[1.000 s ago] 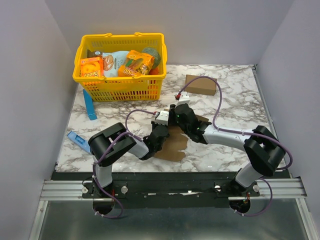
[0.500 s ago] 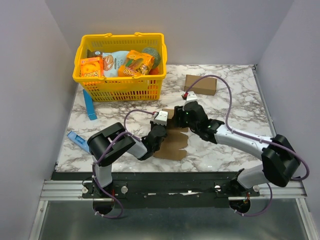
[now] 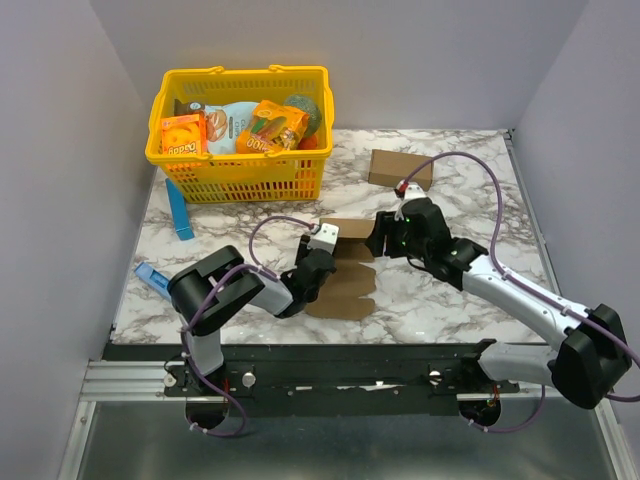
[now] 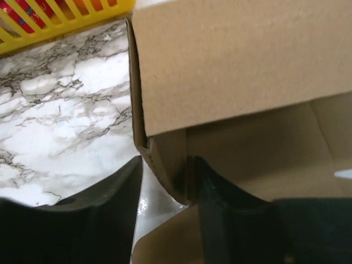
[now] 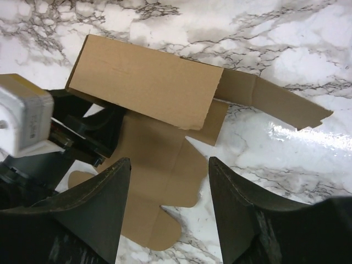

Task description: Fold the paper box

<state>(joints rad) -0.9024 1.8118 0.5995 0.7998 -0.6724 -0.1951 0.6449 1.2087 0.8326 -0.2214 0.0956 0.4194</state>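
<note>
The left gripper (image 4: pixel 165 165) is opening around a folded edge of the paper box (image 5: pixel 146 82). Its two dark fingertips are standing apart on either side of the doubled cardboard, with a sliver of glossy table showing lower in the gap. The cardboard is thin, matte, plain brown and unprinted. One long rectangular panel is standing up from the sheet, and the rest is lying flat with rounded tabs along its near edge and a narrow angled flap trailing off to the right. The box is sitting at the middle of the marble table (image 3: pixel 220 240), between the two arms.

The left arm is lying low and bent, its elbow bulging out near the front-left edge and its forearm reaching right, into the sheet's left side.

The right gripper (image 5: pixel 168 162) is hanging over the box with its black wedge-shaped fingers spread wide and nothing between them, just beside the right end of the raised panel. The right arm is stretching from its base at the near right out to a sharply bent elbow at the right edge, its forearm reaching back toward the centre.

Farther back a longer brown carton (image 3: pixel 400 170) is lying on the white, grey-veined marble, and a yellow slatted basket (image 3: pixel 240 175) is holding orange snack boxes (image 3: pixel 183 133) at the rear left.
</note>
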